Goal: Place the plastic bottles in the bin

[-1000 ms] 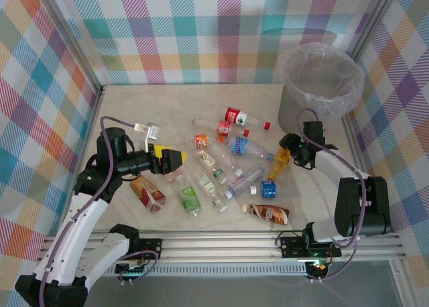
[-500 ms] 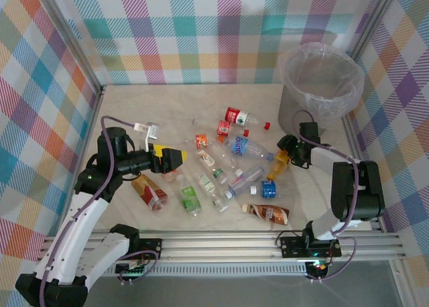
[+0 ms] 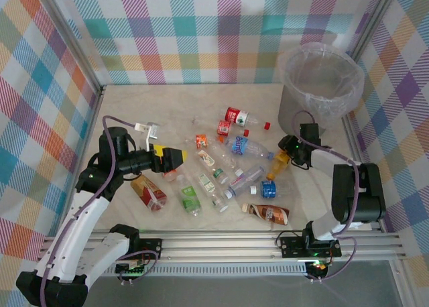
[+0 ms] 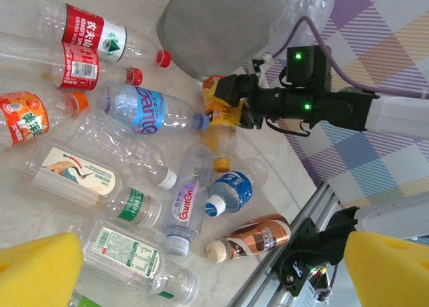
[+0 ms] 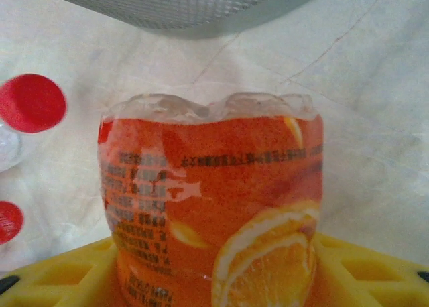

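Since a second ago our right gripper (image 3: 284,153) has pinched its pads onto the orange-label bottle (image 5: 214,206), which lies at 3 o'clock of the other bottles (image 3: 228,173) and 7 o'clock of the bin (image 3: 292,110). Our left gripper (image 3: 182,158) gapes wide, empty.

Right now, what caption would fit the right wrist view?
Orange-labelled bottle gripped by the right gripper, the grey bin just beyond.

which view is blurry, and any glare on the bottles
Right wrist: the orange bottle is soft-focused, with a pale sheen on its label. Left wrist: bottles sharp, the near yellow fingers softer. Top external: even light, faint shadows.
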